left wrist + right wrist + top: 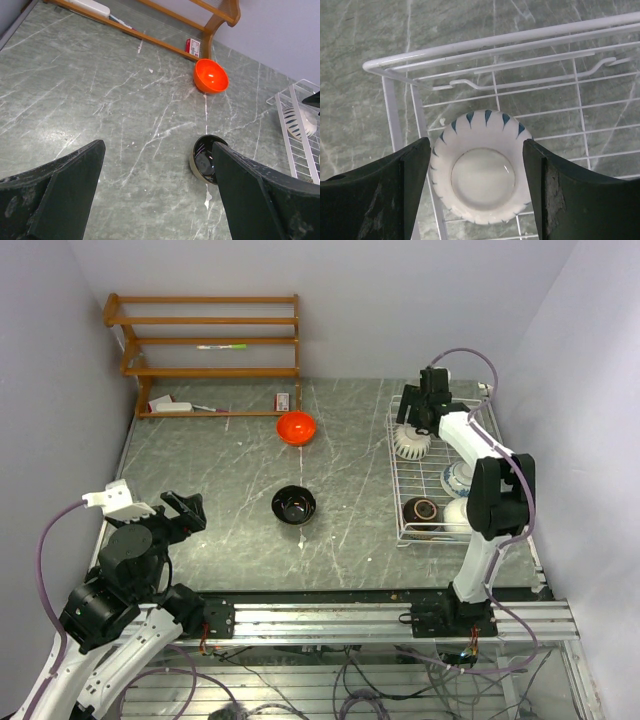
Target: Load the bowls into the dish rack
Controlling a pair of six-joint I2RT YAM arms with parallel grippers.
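The white wire dish rack [400,475] stands at the right. In it are an upside-down white bowl with blue triangle marks [411,443], a blue-and-white bowl [460,477], a brown bowl [421,511] and a white bowl [456,512]. My right gripper [415,423] is open just above the upside-down bowl [482,170], one finger on each side of it. The orange-red bowl [296,427] and the glossy black bowl [294,505] sit on the table. My left gripper [159,147] is open and empty at the near left. The black bowl [202,159] lies ahead by its right finger.
A brown wooden shelf unit [210,340] stands at the back left with small items on its lowest board. A small red-and-white box [283,400] lies by its right post, close to the orange-red bowl. The rack's rim wire [470,47] runs just past the right gripper.
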